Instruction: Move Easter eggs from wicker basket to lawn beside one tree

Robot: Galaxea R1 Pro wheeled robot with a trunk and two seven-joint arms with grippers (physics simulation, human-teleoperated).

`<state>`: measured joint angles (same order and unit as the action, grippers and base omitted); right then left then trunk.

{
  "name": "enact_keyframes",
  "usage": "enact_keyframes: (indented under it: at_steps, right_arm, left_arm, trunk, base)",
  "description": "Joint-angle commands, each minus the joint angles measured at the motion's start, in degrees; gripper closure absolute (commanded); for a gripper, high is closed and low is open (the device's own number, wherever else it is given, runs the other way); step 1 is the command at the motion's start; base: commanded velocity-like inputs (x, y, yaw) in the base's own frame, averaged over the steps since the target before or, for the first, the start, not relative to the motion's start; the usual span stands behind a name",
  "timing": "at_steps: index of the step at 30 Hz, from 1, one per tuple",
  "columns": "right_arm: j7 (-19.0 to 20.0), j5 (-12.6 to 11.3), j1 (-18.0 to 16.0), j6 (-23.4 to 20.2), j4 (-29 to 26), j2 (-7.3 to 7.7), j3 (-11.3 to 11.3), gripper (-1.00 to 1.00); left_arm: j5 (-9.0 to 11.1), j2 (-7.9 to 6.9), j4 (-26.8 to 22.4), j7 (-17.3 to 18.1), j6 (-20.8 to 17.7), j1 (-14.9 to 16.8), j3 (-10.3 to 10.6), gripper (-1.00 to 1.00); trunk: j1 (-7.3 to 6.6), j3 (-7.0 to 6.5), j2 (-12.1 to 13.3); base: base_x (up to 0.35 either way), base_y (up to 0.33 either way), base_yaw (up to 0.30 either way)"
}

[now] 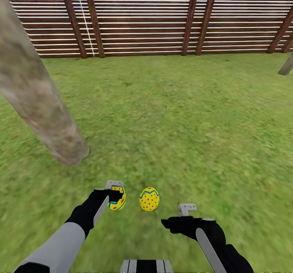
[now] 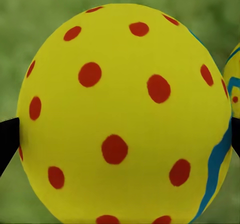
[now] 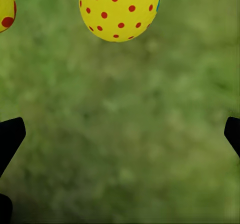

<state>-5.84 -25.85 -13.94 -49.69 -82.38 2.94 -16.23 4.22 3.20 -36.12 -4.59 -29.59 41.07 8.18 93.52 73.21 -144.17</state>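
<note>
both claws sit low over the lawn: left claw seemingly clamped on one easter egg, right claw spread wide, empty; second egg lies between them, tree trunk nearby.

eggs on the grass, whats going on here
A two-armed robot is moving painted eggs onto the lawn near a tree trunk. Its left hand is shut on one egg, held low over the grass. A second egg lies on the lawn just beside it, between the two arms. The right hand is open and holds nothing. A wooden fence runs along the back.
</note>
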Motion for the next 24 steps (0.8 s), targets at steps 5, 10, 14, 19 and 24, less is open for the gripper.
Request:
enact_keyframes:
  at_steps: [5,10,14,19,24]
  right_arm:
    - [-0.6,-0.6,0.2,-0.1,-2.4,0.14,-0.2,-1.0]
    - [-0.6,-0.4,0.6,1.4,-8.0,0.31,-0.4,-1.0]
    - [0.4,-0.5,1.3,2.0,-8.5,0.22,-0.4,-1.0]
    - [12.9,-0.6,1.4,1.3,-8.6,0.15,0.3,-1.0]
    - [27.1,-0.8,1.5,-1.9,-8.6,0.4,5.4,-1.0]
  left_arm:
    - [0.5,-0.03,-0.1,-0.5,0.0,0.0,0.3,1.0]
    - [0.5,-0.03,-0.2,-0.5,0.1,0.0,0.3,1.0]
    - [0.5,-0.03,-0.2,-0.5,0.1,0.0,0.3,1.0]
    - [0.5,-0.03,-0.1,-0.5,0.1,0.0,0.3,1.0]
    - [0.5,-0.03,-0.1,-0.5,0.1,0.0,0.3,1.0]
  trunk:
    - [0.04,0.49,0.0]
    - [0.04,0.49,0.0]
    - [0.04,0.49,0.0]
    - [0.04,0.49,0.0]
    - [0.04,0.49,0.0]
  base:
    - [0.0,0.0,0.0]
    - [0.0,0.0,0.0]
    - [0.0,0.0,0.0]
    - [0.0,0.0,0.0]
    - [0.0,0.0,0.0]
